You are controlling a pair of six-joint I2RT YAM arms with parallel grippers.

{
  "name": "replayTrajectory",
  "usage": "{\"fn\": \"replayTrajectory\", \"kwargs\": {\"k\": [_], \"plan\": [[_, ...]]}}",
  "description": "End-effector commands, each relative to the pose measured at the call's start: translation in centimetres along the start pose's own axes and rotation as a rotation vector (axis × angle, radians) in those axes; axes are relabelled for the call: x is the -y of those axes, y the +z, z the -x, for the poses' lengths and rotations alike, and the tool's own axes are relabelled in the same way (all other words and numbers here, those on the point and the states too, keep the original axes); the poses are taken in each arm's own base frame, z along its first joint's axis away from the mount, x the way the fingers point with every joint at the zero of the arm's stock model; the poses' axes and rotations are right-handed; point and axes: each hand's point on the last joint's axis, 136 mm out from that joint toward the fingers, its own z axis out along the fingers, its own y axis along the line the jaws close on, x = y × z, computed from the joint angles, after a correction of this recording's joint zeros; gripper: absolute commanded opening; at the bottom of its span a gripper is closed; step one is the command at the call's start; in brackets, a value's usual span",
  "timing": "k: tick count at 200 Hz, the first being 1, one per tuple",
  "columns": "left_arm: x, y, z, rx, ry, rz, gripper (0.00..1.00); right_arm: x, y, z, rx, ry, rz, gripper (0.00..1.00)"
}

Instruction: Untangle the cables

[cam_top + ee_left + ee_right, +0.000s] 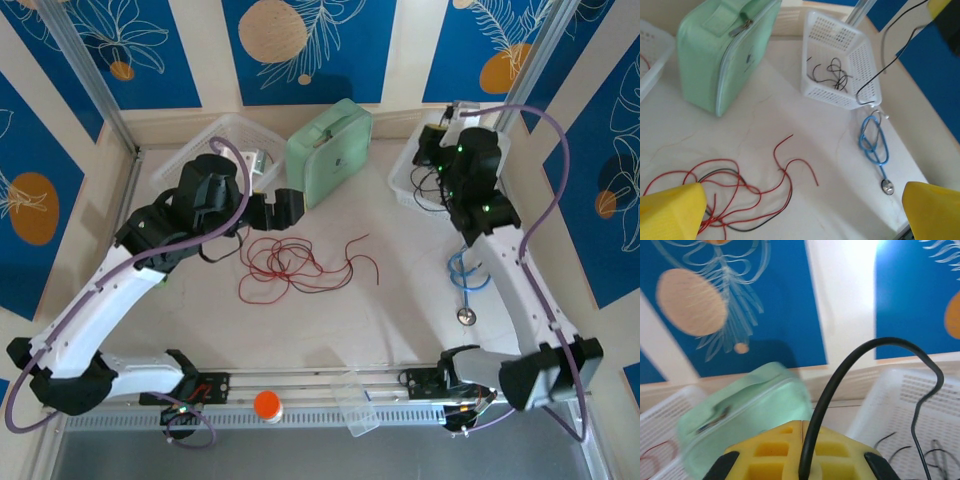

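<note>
Cables lay tangled near the wide-open left gripper. The right gripper clenched a black cable over the basket, seemingly sorting it.

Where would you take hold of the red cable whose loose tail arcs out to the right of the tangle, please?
Probably on that loose tail, a little back from its tip, coming straight down from above and closing across the wire. It lies flat on the table, clear of the tangle and crossed by no other strand, so a pinch there should catch it alone.
</note>
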Motion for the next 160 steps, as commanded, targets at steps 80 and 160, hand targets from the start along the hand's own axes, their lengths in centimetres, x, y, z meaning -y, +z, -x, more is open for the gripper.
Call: {"fn": "replayTrajectory", "kwargs": {"k": [80, 160], "plan": [[-3.8, -1.0, -4.2, -0.051, -0.033, 0.115, 0.98, 11.5, 15.9, -6.5, -0.316, 0.113, -0.151, 0.0], [-9.4, -2.8, -8.8, -0.193, -0.128, 0.352, 0.94, 14.8, 17.2, -18.8, -0.816, 0.307, -0.313, 0.18]]}}
